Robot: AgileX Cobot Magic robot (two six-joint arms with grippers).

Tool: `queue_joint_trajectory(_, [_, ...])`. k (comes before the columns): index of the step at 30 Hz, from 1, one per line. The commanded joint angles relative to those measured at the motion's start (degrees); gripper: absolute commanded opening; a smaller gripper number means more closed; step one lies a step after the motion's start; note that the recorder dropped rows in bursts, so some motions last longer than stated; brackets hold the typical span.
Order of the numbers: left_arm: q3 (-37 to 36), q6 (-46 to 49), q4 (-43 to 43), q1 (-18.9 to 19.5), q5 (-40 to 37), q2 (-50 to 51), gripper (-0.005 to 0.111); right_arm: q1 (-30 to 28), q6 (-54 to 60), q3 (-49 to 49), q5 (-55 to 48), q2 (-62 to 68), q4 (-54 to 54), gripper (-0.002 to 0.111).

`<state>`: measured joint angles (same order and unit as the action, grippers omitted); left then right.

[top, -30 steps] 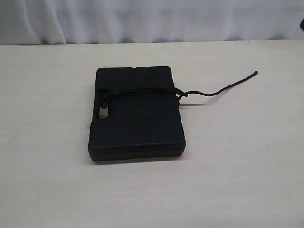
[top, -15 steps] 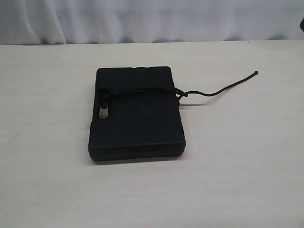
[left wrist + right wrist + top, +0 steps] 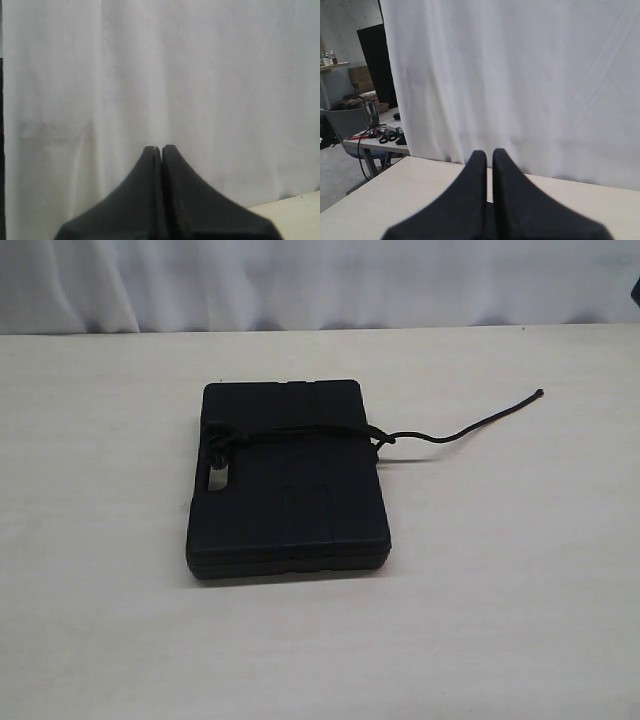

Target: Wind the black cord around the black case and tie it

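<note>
The black case [image 3: 288, 480] lies flat in the middle of the pale table in the exterior view. The black cord [image 3: 300, 433] runs across its top near the far end, bunches at the handle cut-out on the left, and is knotted at the right edge. A loose tail [image 3: 470, 427] trails right over the table. Neither arm shows in the exterior view. My left gripper [image 3: 161, 148] is shut and empty, facing a white curtain. My right gripper [image 3: 489, 152] is shut and empty, held above the table's edge.
A white curtain [image 3: 320, 280] hangs behind the table. In the right wrist view a second table [image 3: 380, 137] with clutter and a dark panel stands beyond the tabletop's [image 3: 385, 195] corner.
</note>
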<state>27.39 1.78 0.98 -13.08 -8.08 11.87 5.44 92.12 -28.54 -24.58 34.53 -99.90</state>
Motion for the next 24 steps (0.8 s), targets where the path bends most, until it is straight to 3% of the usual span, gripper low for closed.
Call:
queue_joint_trajectory(1, [-0.96,-0.59,-0.28,2.89,-0.60,-0.45,0.000,0.06,-0.39,0.21,-0.62,-0.37,-0.04,0.004])
queue_joint_trajectory(13, [-1.37,-0.59,-0.39,7.24,-2.65,-0.45,0.000,0.06,-0.39,0.21,-0.62,-0.37,-0.04,0.004])
queue_joint_trajectory(24, [-13.30,-0.59,-3.90,11.75,3.97,-9.31,0.000,0.06,-0.39,0.21,-0.62,-0.37,-0.04,0.004])
